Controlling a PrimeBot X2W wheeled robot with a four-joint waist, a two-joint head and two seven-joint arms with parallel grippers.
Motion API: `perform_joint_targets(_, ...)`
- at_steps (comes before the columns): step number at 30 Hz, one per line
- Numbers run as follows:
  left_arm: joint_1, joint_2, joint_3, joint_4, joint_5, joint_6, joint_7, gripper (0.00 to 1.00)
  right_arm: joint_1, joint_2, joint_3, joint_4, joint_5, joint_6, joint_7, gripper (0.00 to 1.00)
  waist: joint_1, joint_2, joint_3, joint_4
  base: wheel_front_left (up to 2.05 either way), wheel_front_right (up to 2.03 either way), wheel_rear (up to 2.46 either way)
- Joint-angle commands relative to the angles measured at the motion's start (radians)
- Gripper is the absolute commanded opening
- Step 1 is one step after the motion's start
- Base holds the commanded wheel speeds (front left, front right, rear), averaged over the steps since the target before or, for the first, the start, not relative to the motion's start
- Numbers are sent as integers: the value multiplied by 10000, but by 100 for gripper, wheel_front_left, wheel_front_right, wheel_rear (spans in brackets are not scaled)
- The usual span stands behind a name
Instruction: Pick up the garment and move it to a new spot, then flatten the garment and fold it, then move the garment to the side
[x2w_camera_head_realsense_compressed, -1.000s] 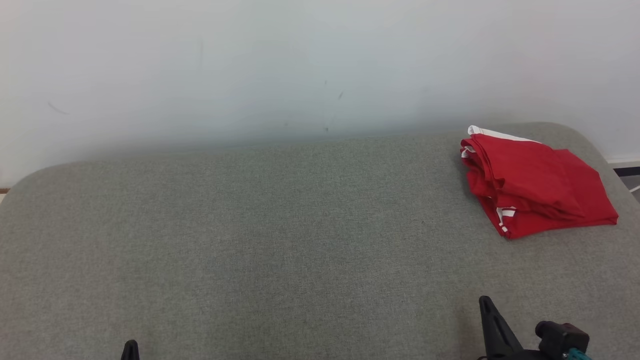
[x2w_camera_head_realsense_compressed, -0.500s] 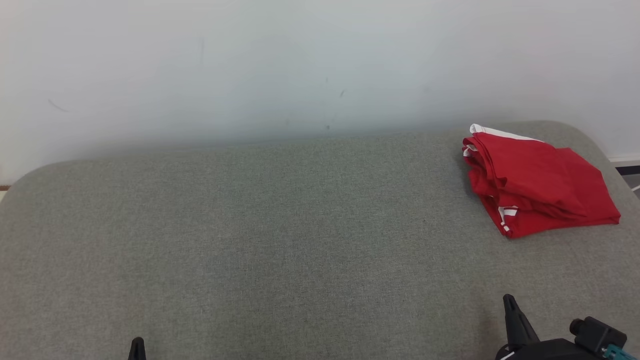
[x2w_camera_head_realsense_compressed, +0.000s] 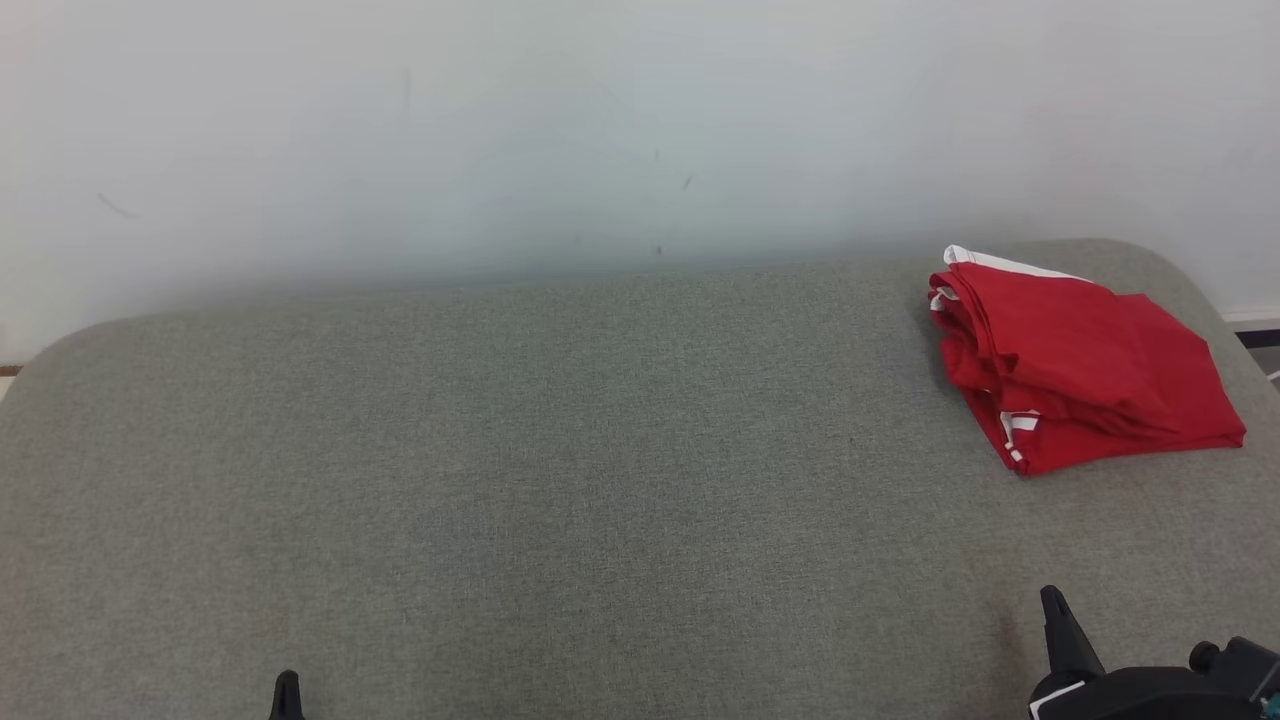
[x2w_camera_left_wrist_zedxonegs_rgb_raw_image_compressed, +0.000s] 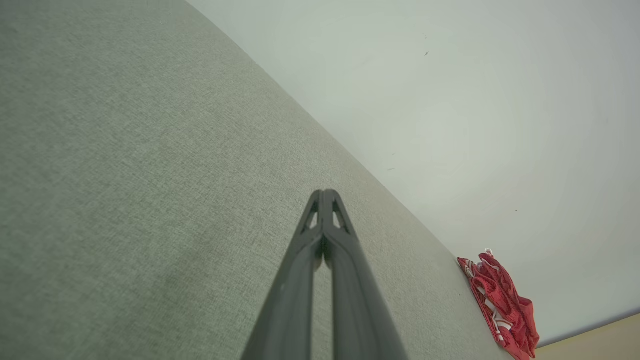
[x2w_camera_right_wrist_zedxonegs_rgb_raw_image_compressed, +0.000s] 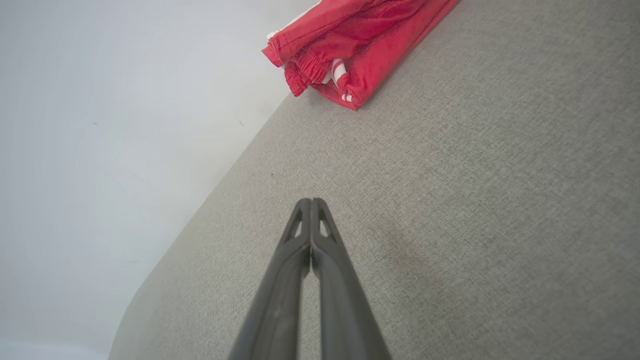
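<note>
The red garment (x2w_camera_head_realsense_compressed: 1080, 365) lies folded into a compact bundle with white trim at the far right of the grey fabric surface (x2w_camera_head_realsense_compressed: 560, 450); it also appears as the garment (x2w_camera_left_wrist_zedxonegs_rgb_raw_image_compressed: 502, 305) and the garment (x2w_camera_right_wrist_zedxonegs_rgb_raw_image_compressed: 350, 47) in the wrist views. My right gripper (x2w_camera_head_realsense_compressed: 1052, 600) sits shut near the bottom right, well short of the bundle, with its fingertips together (x2w_camera_right_wrist_zedxonegs_rgb_raw_image_compressed: 311, 202). My left gripper (x2w_camera_head_realsense_compressed: 288, 682) peeks in at the bottom left, shut and holding nothing (x2w_camera_left_wrist_zedxonegs_rgb_raw_image_compressed: 325, 192).
A pale wall (x2w_camera_head_realsense_compressed: 600, 130) rises right behind the grey surface. The surface's rounded corners fall away at the far left and far right, and the garment lies close to the right corner.
My right gripper has drawn back toward the lower right corner of the head view. The left fingertip shifted slightly right. The garment has stayed where it lies.
</note>
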Motion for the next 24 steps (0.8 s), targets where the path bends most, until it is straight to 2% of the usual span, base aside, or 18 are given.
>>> perform_joint_targets(1,-202,36,-34,-64,-246,-35,21,0,-245,-70,-103,-84,295,-1,82,0,0,-2,3,2,0,0,0)
perform_joint_targets(24,-437,-7,-507,184,-3152,-376,112,0,-492,-7,-1310,73,3156,0,1412,0,0,-2,99,58,0,0,0)
